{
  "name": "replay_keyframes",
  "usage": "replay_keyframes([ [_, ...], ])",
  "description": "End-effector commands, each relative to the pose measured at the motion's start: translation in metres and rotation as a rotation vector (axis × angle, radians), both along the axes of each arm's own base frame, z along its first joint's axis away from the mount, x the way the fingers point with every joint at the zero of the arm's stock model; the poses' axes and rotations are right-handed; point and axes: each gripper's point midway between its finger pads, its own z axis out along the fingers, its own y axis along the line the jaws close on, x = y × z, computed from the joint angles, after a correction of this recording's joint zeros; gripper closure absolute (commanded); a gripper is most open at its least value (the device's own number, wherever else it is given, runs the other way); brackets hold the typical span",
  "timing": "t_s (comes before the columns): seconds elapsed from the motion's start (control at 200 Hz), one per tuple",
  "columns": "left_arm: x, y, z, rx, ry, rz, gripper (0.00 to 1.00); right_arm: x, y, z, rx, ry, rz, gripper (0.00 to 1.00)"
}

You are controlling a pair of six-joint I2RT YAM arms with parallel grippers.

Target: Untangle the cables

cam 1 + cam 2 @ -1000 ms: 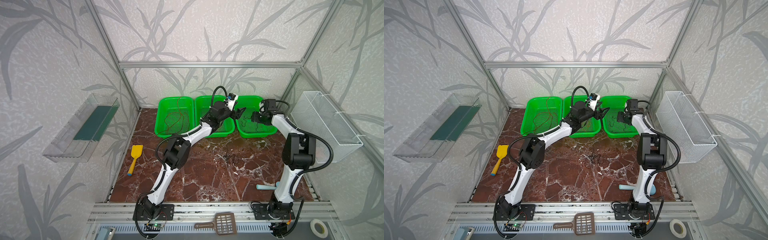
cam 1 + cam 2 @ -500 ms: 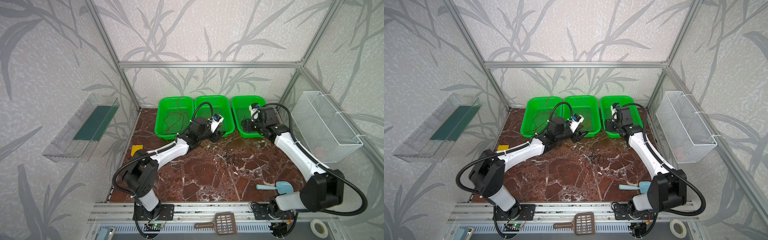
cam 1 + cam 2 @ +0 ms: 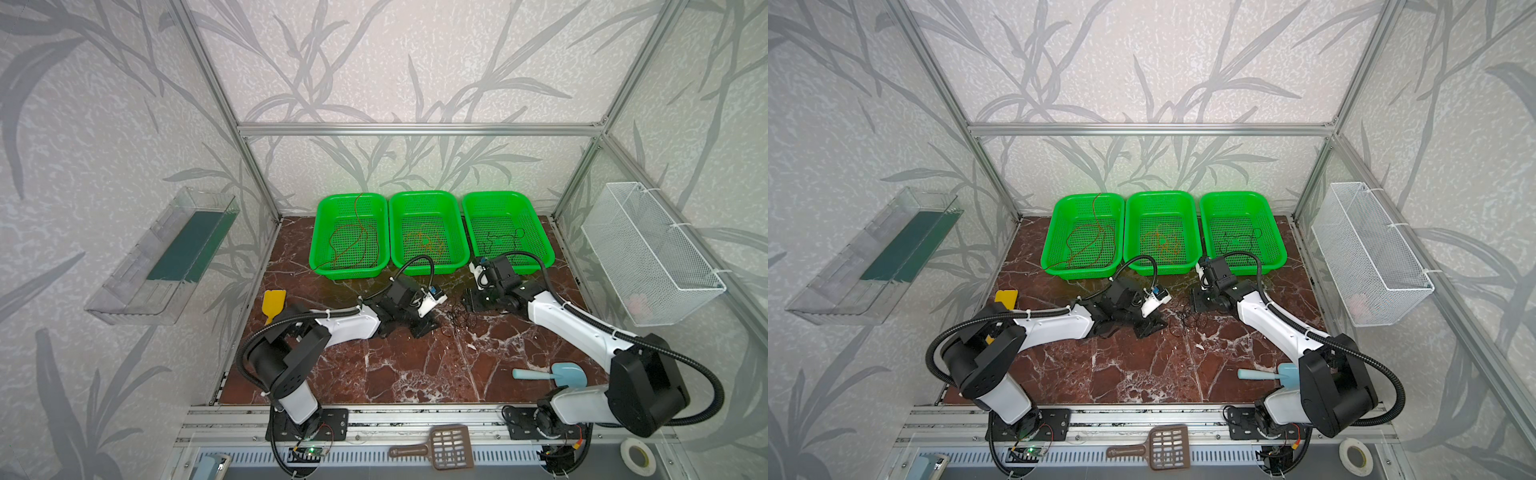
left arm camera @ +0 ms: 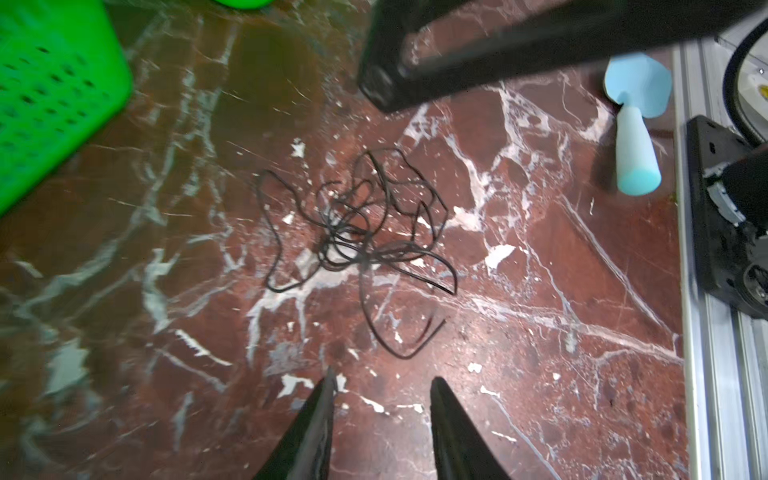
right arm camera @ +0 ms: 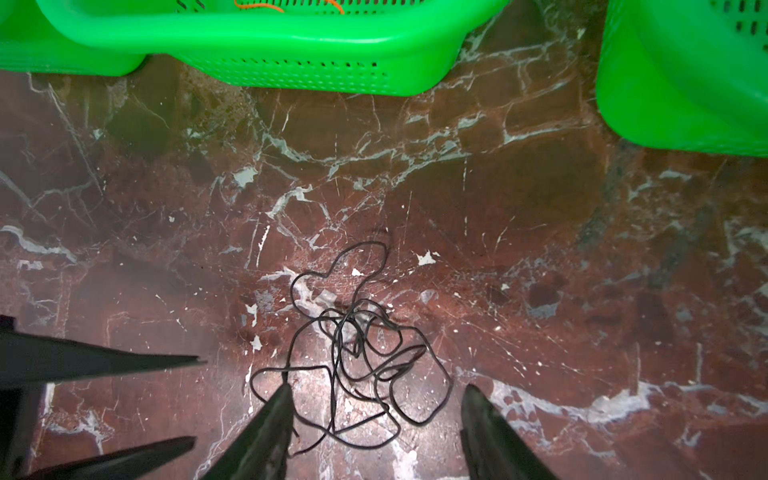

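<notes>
Both arms had descended from far-edge baskets [image 3: 349, 272] to black cable tangle [image 4: 347, 249], mid-surface [image 3: 395, 374]. Left pincer [image 4: 382, 376], right pincer [image 5: 377, 386]: jaws apart, empty. Step: approach. Next called for pinching separate strands.

Orange cable [image 3: 425, 244] faint, loops untraceable

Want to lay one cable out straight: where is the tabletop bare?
Widest bare marble: the front middle, between the left arm and the blue scoop. Smaller: beside the left basket, behind the yellow scoop. Crowded: before the baskets, where left gripper and right gripper flank the black tangle.
</notes>
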Motion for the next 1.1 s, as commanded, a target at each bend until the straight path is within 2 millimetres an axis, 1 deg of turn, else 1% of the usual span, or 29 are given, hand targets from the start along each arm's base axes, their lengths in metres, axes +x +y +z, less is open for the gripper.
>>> replay_keyframes([
  [0.0,-0.004,-0.01,0.004,-0.055,-0.026,-0.05,0.6,-0.007,0.0,-0.001,0.012,0.011,-0.009,0.37],
  [0.145,0.008,-0.015,-0.011,-0.02,-0.03,-0.007,0.59,-0.01,-0.002,-0.002,0.005,0.007,0.0,0.37],
  [0.265,0.022,-0.02,-0.018,-0.032,-0.039,0.044,0.59,-0.012,0.003,0.006,0.02,-0.015,0.049,0.37],
  [0.37,0.028,-0.021,-0.029,-0.011,-0.033,0.07,0.61,-0.015,0.003,0.01,0.036,-0.05,0.064,0.37],
  [0.415,0.03,-0.022,-0.029,-0.023,-0.039,0.072,0.62,-0.016,0.003,0.011,0.041,-0.061,0.065,0.37],
  [0.495,0.03,-0.026,-0.026,-0.042,-0.042,0.067,0.69,-0.019,0.004,0.011,0.049,-0.068,0.085,0.37],
  [0.63,0.032,-0.031,-0.019,-0.082,-0.058,0.062,0.69,-0.021,0.004,0.008,0.06,-0.085,0.089,0.37],
  [0.725,0.031,-0.036,-0.019,-0.094,-0.045,0.048,0.7,-0.021,0.005,0.005,0.061,-0.082,0.094,0.38],
  [0.79,0.03,-0.038,-0.022,-0.096,-0.041,0.041,0.75,-0.021,0.007,0.004,0.067,-0.089,0.11,0.39],
  [0.83,0.031,-0.038,-0.022,-0.094,-0.045,0.04,0.83,-0.022,0.009,0.005,0.077,-0.101,0.125,0.39],
  [0.9,0.032,-0.035,-0.016,-0.082,-0.069,0.043,0.94,-0.022,0.012,0.011,0.099,-0.144,0.145,0.39],
  [0.965,0.034,-0.031,-0.006,-0.067,-0.107,0.045,1.0,-0.024,0.021,0.02,0.154,-0.201,0.199,0.37],
  [1.04,0.033,-0.027,0.011,-0.051,-0.15,0.029,1.0,-0.025,0.031,0.028,0.215,-0.272,0.244,0.35],
  [1.095,0.033,-0.024,0.029,-0.043,-0.182,0.017,1.0,-0.028,0.038,0.032,0.251,-0.318,0.283,0.34],
])
